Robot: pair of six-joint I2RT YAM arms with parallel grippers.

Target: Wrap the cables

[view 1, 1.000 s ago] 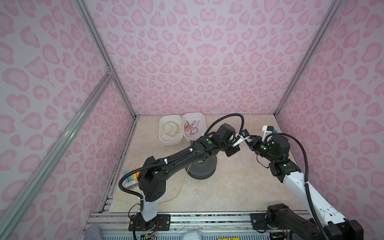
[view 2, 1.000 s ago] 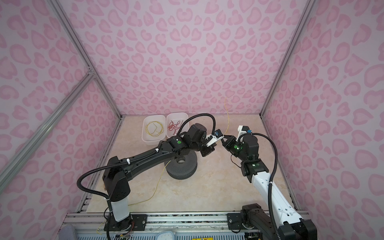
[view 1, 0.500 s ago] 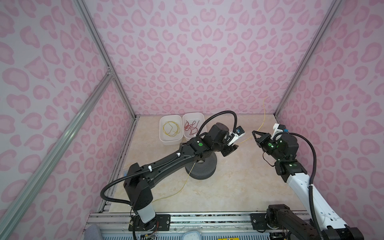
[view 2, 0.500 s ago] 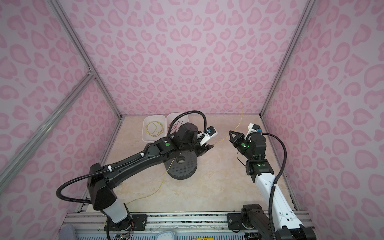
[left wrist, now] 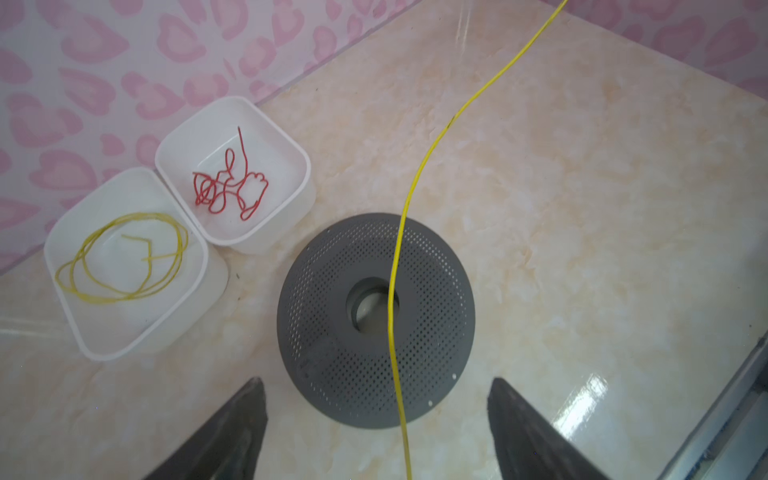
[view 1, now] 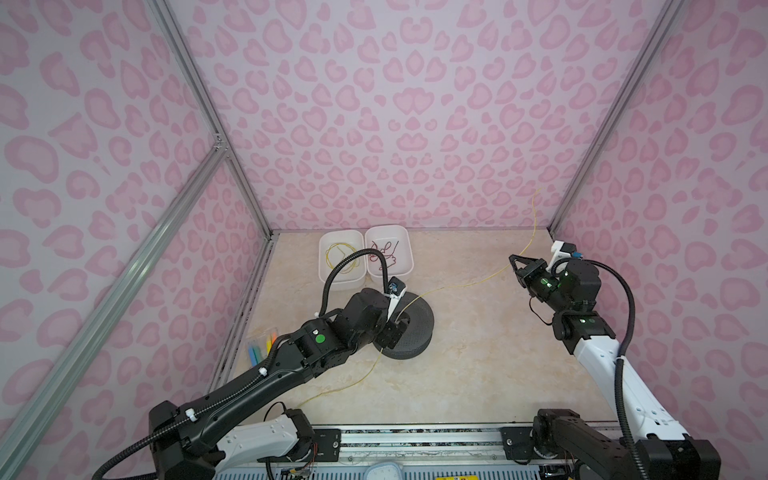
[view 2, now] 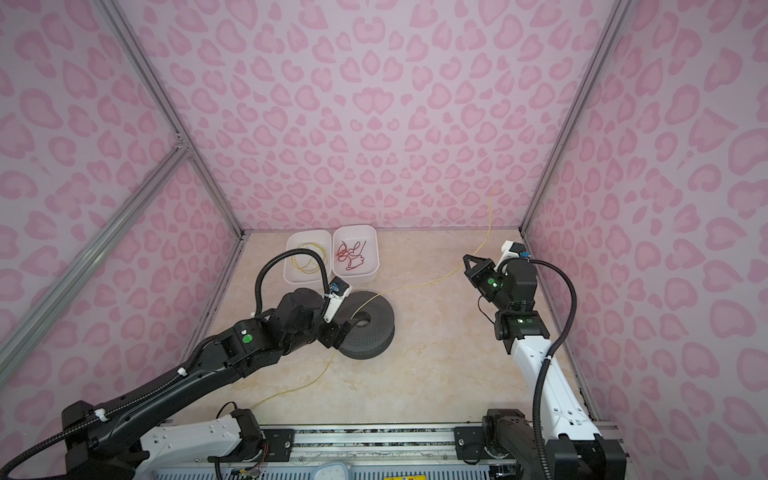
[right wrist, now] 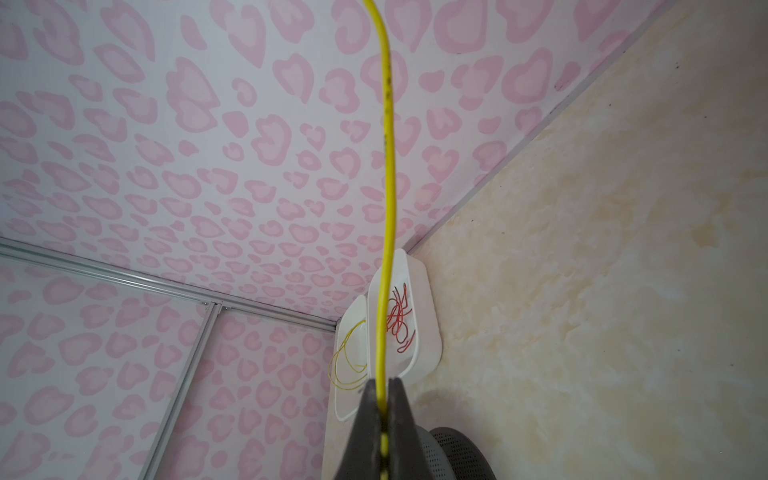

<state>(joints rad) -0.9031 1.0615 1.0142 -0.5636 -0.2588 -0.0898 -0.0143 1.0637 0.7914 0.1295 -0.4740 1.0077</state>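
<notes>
Running across the grey spool (view 1: 415,332) on the surface (view 1: 478,374), the yellow cable (view 1: 469,284) is pinched between the closed right fingers (right wrist: 365,419), raised off to the right; the left fingers (left wrist: 232,428) are spread wide over the spool, gripping nothing, the cable passing between them

Bright, even light; soft shadows; glare on floor (left wrist: 584,397); wide-angle bending at edges.

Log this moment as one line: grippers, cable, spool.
left gripper: open, above grey spool | right gripper: shut on yellow cable | cable: crosses spool top, between left's open jaws
</notes>
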